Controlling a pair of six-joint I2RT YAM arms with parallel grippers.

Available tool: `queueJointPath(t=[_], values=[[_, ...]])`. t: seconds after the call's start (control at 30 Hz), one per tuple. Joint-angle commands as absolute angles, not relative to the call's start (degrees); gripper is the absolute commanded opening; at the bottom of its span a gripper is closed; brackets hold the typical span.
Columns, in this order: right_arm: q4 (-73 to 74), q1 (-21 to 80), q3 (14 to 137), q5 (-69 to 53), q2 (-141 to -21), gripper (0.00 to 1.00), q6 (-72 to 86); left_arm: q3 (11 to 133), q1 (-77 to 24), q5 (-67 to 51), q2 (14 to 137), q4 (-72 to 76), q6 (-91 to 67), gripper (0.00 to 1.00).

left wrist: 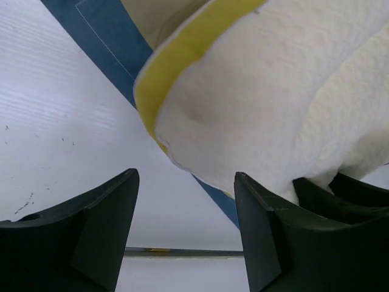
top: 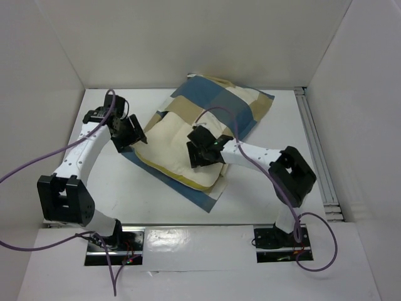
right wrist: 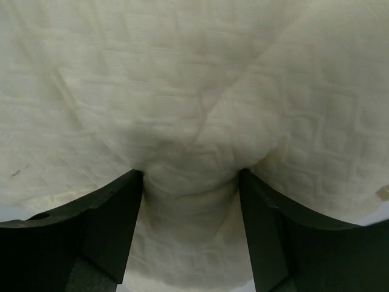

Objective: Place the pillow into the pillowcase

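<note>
From above, the pillow (top: 172,141) lies slantwise in the middle of the table (top: 125,194). Its far end is tucked inside the checked pillowcase (top: 232,103), and its near, larger part is still bare. A blue edge of the pillowcase shows from under the pillow's near side, flat on the table. The left gripper (top: 133,135) sits at the pillow's left corner, just beside the fabric. The right gripper (top: 203,153) is down on top of the pillow, near its middle and a little toward the near edge.

Through the left wrist camera, the left gripper (left wrist: 185,176) has its jaws wide apart, with the white table (left wrist: 61,121) and part of the blue pillowcase showing in the gap. The pillow (left wrist: 273,91) corner, with its bright yellow edge, lies beyond the fingertips, partly behind the right-hand finger (left wrist: 267,231). It is not clamped. A blue strip of pillowcase (left wrist: 103,42) runs diagonally under the corner.

Through the right wrist camera, the cream quilted pillow (right wrist: 182,79) fills the whole picture. The right gripper (right wrist: 191,173) is pressed into it with its jaws well apart. A soft ridge of fabric bulges up between the fingers (right wrist: 109,219) and touches both inner faces, but whether it is truly pinched I cannot tell
</note>
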State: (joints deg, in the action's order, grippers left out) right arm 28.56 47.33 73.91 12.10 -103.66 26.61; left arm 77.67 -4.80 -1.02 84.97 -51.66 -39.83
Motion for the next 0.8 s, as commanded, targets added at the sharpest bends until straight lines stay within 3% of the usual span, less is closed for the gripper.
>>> queueJointPath(t=[0.0, 0.13, 0.23, 0.3, 0.33, 0.43, 0.77], values=[[31.3, 41.7, 65.5, 16.2, -98.1, 0.67, 30.0, 76.7, -2.9, -7.9, 84.4, -49.3, -36.4, 0.77], [35.8, 30.5, 56.3, 18.9, -85.5, 0.69, 31.5, 74.5, -2.4, -10.5, 84.4, -47.1, -35.1, 0.77], [36.3, 28.1, 58.4, 19.6, -78.0, 0.81, 30.7, 72.3, -2.4, -14.8, 85.1, -44.7, -34.5, 0.78], [35.2, 30.0, 64.6, 19.1, -77.2, 0.91, 29.5, 70.8, -2.9, -18.2, 85.6, -43.6, -34.5, 0.83], [35.2, 31.4, 66.9, 18.3, -77.9, 0.94, 28.3, 70.3, -2.9, -19.2, 85.6, -42.4, -34.5, 0.91], [34.6, 37.5, 76.4, 19.6, -85.3, 1.00, 27.2, 69.1, -5.0, -19.8, 85.6, -41.1, -34.5, 1.00], [31.4, 41.8, 97.5, 15.8, -120.9, 1.00, 27.7, 60.4, -5.8, -23.1, 86.2, -30.8, -33.5, 1.00]])
